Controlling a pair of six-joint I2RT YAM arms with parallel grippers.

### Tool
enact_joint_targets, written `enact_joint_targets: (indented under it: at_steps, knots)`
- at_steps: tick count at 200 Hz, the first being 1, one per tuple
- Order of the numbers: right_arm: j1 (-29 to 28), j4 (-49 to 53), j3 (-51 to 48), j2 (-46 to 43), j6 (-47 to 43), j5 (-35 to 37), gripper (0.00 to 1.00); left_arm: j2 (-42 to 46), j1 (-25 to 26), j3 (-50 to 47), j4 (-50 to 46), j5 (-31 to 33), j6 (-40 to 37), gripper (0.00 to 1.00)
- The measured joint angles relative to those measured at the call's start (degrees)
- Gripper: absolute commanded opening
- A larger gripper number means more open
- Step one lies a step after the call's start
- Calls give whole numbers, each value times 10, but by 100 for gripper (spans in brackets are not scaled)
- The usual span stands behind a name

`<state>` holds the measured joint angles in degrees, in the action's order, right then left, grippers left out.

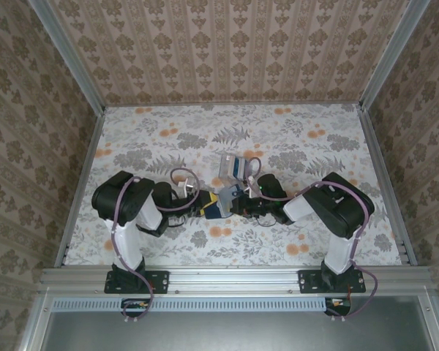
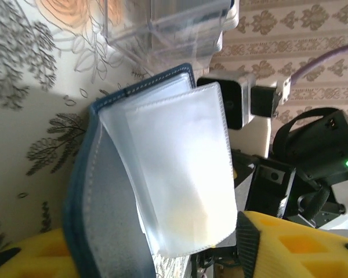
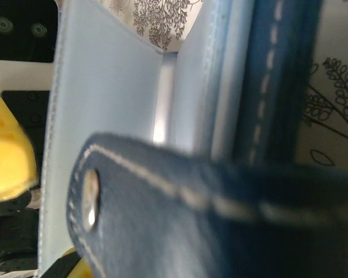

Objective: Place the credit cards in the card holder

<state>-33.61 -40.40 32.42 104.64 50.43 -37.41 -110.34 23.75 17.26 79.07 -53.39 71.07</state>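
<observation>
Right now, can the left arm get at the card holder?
Probably yes: the card holder sits open between the spread fingers of the left gripper, with nothing in the way. The right gripper crowds it from the other side.

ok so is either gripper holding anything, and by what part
The open card holder stands between the left gripper's spread fingers, apparently unclamped. The right gripper is close against its snap-tab end, but a grip there cannot be told.
</observation>
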Motion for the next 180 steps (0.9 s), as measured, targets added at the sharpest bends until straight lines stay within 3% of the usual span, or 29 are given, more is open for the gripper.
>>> enact_joint_targets:
  at_steps: [24, 41, 103, 121, 141, 180]
  knots:
    - [-20, 66, 11, -36, -33, 31, 53, 12, -14, -8, -3, -4, -3, 65]
    - [-38, 107, 24, -55, -57, 54, 59, 13, -14, -8, -3, -6, -3, 65]
    - [-64, 206, 70, -62, -88, 99, 64, 12, -15, -9, 1, -9, -4, 65]
    - [-70, 227, 80, -62, -95, 110, 65, 11, -15, -9, -1, -7, -8, 55]
    - [-75, 235, 81, -65, -98, 122, 64, -3, -17, -10, -5, -2, -16, 33]
    - [-77, 227, 47, -92, -96, 157, 55, -22, -21, -12, 10, -1, -26, 38]
